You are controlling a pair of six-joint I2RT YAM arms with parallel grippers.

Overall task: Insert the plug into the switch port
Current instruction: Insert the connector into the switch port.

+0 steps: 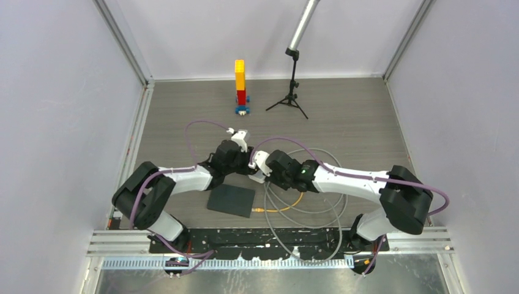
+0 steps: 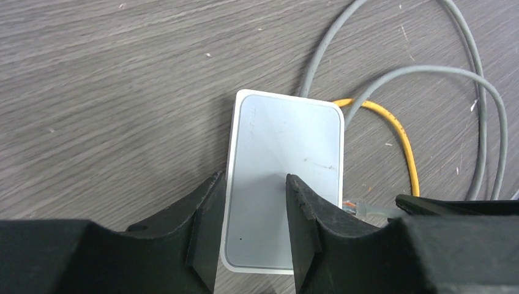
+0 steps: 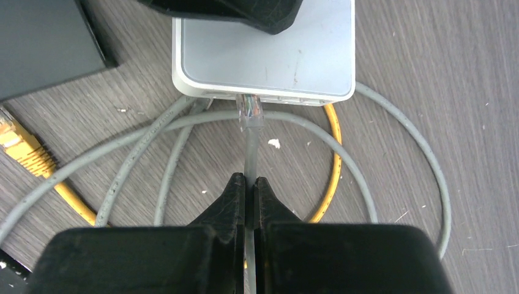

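Observation:
The white flat switch box (image 2: pixel 281 153) is held just above the grey table; it also shows in the right wrist view (image 3: pixel 263 55). My left gripper (image 2: pixel 254 177) is closed on it, one finger under its left edge, the other finger (image 2: pixel 306 214) on its top. My right gripper (image 3: pixel 250 179) is shut on the grey cable (image 3: pixel 250 150) just behind the clear plug (image 3: pixel 250 110). The plug's tip meets the box's near side with the ports (image 3: pixel 287 98); how deep it sits I cannot tell. In the top view both grippers meet mid-table, left (image 1: pixel 243 166) and right (image 1: pixel 269 174).
Grey cable loops (image 1: pixel 318 208) and a yellow cable (image 3: pixel 333 159) with a yellow plug (image 3: pixel 21 147) lie around the box. A dark flat pad (image 1: pixel 231 200) lies to the left. A brick tower (image 1: pixel 240 86) and a small tripod (image 1: pixel 292 92) stand at the back.

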